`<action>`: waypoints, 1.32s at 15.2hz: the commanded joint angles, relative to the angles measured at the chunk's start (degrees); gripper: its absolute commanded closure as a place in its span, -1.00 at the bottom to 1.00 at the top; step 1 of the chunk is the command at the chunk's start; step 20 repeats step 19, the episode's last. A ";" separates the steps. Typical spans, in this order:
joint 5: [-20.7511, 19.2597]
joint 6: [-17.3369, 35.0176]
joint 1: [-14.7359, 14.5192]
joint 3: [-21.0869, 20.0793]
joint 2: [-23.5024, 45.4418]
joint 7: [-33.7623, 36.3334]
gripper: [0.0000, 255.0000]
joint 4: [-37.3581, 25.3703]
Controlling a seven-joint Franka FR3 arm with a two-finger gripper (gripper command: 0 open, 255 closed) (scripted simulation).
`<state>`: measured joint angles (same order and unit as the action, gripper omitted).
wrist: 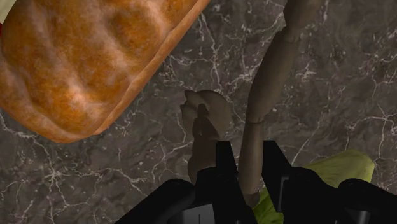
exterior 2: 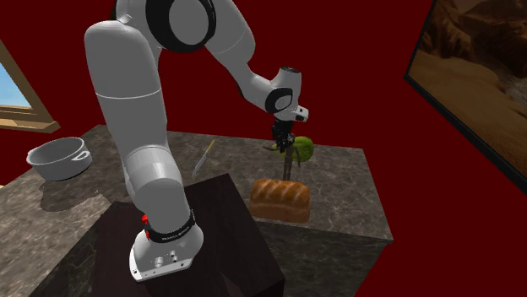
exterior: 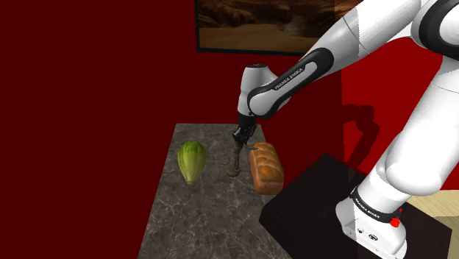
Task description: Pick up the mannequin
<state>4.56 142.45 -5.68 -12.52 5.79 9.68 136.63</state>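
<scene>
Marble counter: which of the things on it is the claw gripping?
The slim tan jointed mannequin, clasped in the black claw; the brown bread loaf and green vegetable lie free.

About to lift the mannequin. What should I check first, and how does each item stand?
1. Pincer shut on the mannequin: ok, its fingers clasp a thin limb.
2. Grip on a sturdy part: not ok, a limb only, so it may swing.
3. Bread loaf apart from the mannequin: ok, a gap shows.
4. Green vegetable apart from the mannequin: ok.
5. Mannequin's base off the countertop: cannot tell.
</scene>
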 commanded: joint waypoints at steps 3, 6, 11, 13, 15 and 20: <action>0.13 -0.66 0.05 -0.01 -0.53 -0.10 1.00 -0.09; 0.52 -3.00 0.12 -0.05 -2.40 -0.27 1.00 -0.59; 1.05 -6.93 0.20 -0.06 -5.29 -0.48 1.00 -1.67; 1.22 -8.51 0.23 -0.03 -6.37 -0.53 1.00 -2.19; 1.38 -10.09 0.25 0.00 -7.39 -0.58 1.00 -2.76; 1.52 -11.80 0.27 0.04 -8.44 -0.61 1.00 -3.43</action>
